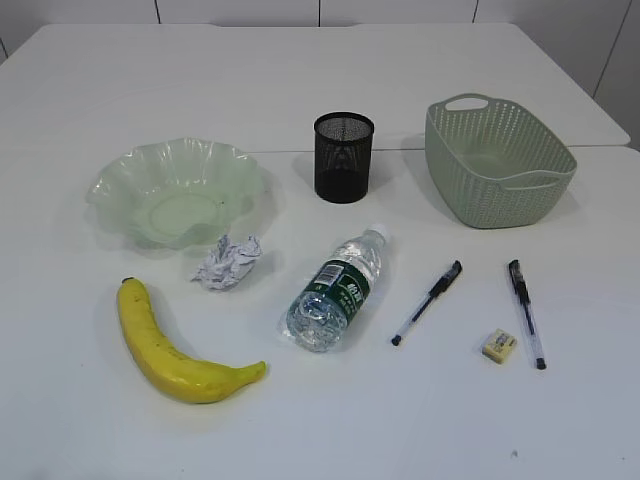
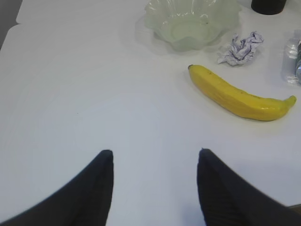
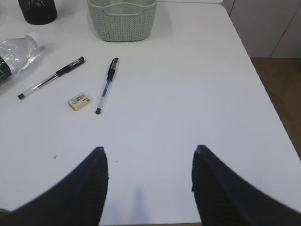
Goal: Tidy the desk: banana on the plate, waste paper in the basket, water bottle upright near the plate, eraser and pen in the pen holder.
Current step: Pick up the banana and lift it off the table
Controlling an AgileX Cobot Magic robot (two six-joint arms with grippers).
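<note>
A yellow banana [image 1: 170,350] lies at the front left, below a pale green wavy plate [image 1: 120,185]. Crumpled waste paper [image 1: 227,262] lies between them. A clear water bottle [image 1: 335,290] with a green label lies on its side. Two pens [image 1: 427,301] [image 1: 526,312] and a small eraser [image 1: 499,346] lie at the right. A black mesh pen holder [image 1: 343,156] and a green basket [image 1: 497,160] stand behind. My left gripper [image 2: 155,153] is open and empty, short of the banana [image 2: 240,96]. My right gripper [image 3: 148,149] is open and empty, short of the eraser [image 3: 79,101] and pens [image 3: 106,84].
The white table's right edge [image 3: 263,94] shows in the right wrist view, with floor beyond. A seam [image 1: 270,150] between two tabletops runs behind the plate and holder. Neither arm shows in the exterior view.
</note>
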